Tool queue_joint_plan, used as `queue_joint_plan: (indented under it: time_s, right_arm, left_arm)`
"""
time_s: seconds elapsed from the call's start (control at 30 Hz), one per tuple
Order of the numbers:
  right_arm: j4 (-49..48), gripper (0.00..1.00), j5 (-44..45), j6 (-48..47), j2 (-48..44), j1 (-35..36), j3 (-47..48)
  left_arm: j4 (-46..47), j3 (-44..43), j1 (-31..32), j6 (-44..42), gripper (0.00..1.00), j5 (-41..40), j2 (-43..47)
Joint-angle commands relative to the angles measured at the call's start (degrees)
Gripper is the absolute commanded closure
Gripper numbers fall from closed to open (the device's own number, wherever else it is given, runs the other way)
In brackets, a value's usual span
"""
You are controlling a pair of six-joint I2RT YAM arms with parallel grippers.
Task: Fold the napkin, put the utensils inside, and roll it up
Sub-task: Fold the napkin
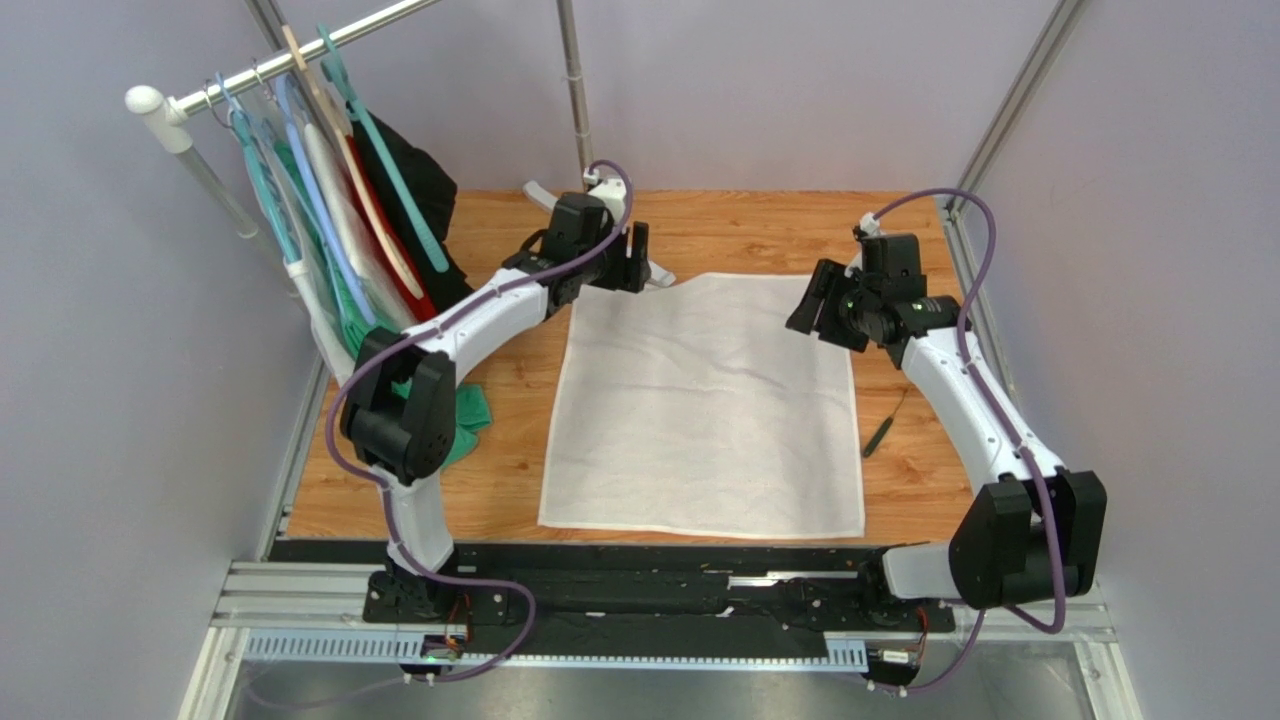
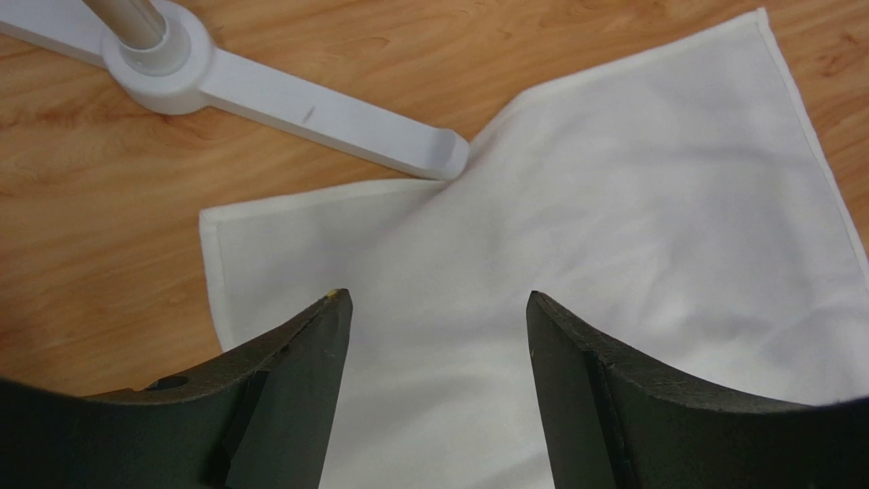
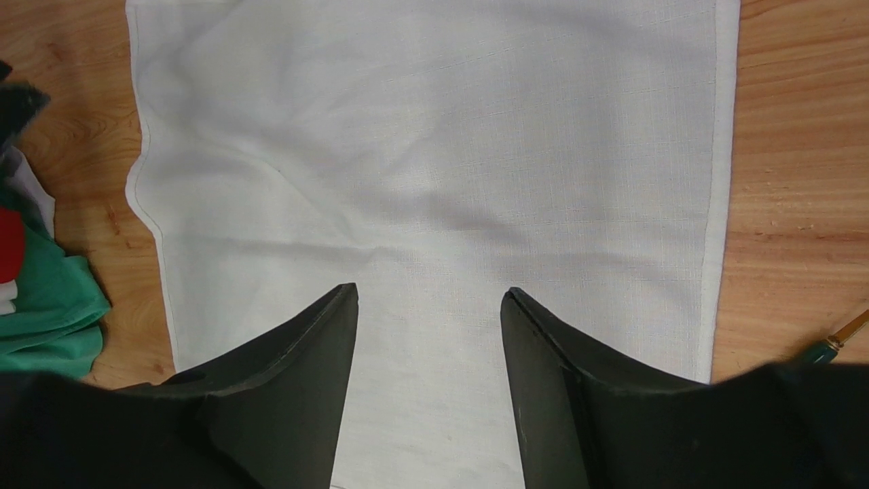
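The white napkin (image 1: 703,405) lies spread flat on the wooden table, slightly wrinkled; it also shows in the left wrist view (image 2: 612,255) and the right wrist view (image 3: 439,153). My left gripper (image 1: 637,258) hovers open and empty over its far left corner (image 2: 437,306). My right gripper (image 1: 807,305) hovers open and empty over its far right edge (image 3: 428,295). A thin dark green utensil (image 1: 878,435) lies on the wood just right of the napkin; its tip shows in the right wrist view (image 3: 836,341).
A white rack foot (image 2: 306,102) touches the napkin's far edge; its pole (image 1: 573,90) rises at the back. Garments on hangers (image 1: 323,195) hang at the left. A green cloth (image 1: 469,413) lies by the left arm.
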State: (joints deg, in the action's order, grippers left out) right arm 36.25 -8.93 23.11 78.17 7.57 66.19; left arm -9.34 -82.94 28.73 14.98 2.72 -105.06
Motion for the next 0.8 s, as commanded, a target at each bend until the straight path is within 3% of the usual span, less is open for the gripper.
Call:
queue_joint_plan:
  time_s: [0.0, 0.23, 0.47, 0.77]
  right_arm:
    - [-1.4, 0.42, -1.6, 0.1, -4.3, -0.1, -1.6]
    - [-1.5, 0.42, -2.3, -0.2, -7.1, -0.1, -4.5]
    - [-2.6, 0.42, -4.1, 1.0, -10.6, -0.1, -8.2]
    - [-1.4, 0.42, -4.3, 1.6, -14.8, -0.1, -9.9]
  left_arm:
    - [2.0, -6.8, -5.0, -3.7, 0.28, 5.1, -5.8]
    - [1.8, -9.3, -10.5, -5.8, 0.3, 5.1, -11.6]
    - [1.7, -12.8, -11.8, -9.6, 0.34, 5.3, -17.5]
    - [-10.2, -25.3, -12.6, -9.0, 0.37, 6.8, -25.5]
